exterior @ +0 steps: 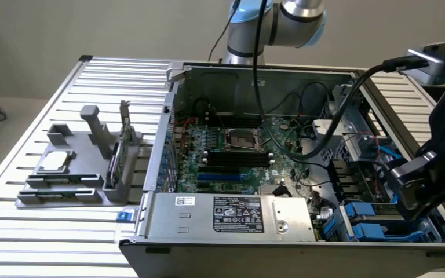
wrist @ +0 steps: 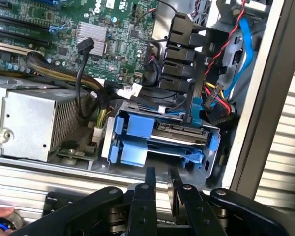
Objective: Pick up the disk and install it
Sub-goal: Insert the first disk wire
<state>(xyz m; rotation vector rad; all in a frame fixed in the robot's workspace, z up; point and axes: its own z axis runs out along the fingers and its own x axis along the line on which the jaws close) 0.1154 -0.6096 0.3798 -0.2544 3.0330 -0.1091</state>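
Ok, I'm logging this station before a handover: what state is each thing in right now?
Computer case, side open, lying flat.
Disk, sitting in its blue frame in the drive bay, not gripped.
End effector, fingers slightly apart, empty, over the disk.
Silver chip, lying flat on the grey holder.

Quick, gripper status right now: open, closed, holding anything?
Gripper: narrowly open, holding nothing; nearest the disk, which sits in its blue frame.

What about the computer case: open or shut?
Open. No cover lies over the computer case, so the circuit board, power supply box and blue drive brackets inside show plainly.
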